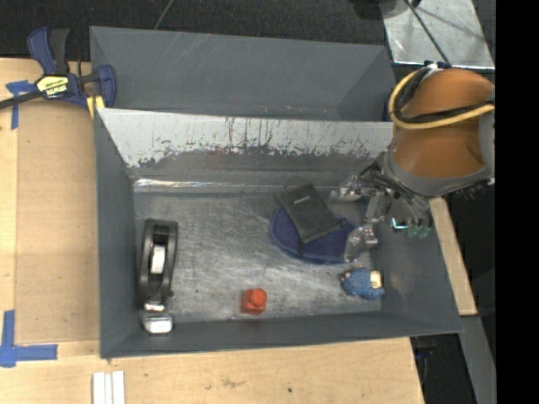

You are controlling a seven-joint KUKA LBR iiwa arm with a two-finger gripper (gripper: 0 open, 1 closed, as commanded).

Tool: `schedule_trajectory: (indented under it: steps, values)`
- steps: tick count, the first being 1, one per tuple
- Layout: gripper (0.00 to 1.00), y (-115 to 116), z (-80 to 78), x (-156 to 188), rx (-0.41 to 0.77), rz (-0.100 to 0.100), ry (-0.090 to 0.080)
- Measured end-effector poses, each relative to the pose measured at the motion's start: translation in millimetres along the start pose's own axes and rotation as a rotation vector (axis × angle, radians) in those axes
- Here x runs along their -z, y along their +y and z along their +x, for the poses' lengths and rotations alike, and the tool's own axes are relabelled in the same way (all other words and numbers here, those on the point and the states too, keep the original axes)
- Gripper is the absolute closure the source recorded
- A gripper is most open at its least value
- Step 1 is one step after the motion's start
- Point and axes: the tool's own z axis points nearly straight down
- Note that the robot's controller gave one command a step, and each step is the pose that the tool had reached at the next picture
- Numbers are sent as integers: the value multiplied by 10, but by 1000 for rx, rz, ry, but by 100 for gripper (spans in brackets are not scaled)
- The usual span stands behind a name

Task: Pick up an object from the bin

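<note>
My gripper (pixel 357 218) hangs at the right side of the bin, open, with nothing between its fingers. One fingertip (pixel 345 194) is toward the back and the other fingertip (pixel 364 241) toward the front. It is over the right edge of a flat blue dish (pixel 296 241). A dark grey rectangular block (pixel 308 211) lies tilted on that dish, just left of the fingers. A small blue lump with a yellow spot (pixel 363 284) lies on the floor just in front of the gripper.
A black tape dispenser with a white roll (pixel 157 273) lies along the left wall. A small red lump (pixel 253 300) sits near the front wall, in the middle. The arm's orange cover is above the right wall.
</note>
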Motion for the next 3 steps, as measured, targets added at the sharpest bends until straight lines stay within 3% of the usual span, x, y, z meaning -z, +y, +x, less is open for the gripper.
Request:
schedule_trajectory:
  steps: [1,2,3]
  values:
    - [0,381,-404,-979,-51,2,-10]
    - [100,373,-420,-940,-51,2,-15]
    - [100,383,-203,501,116,2,-16]
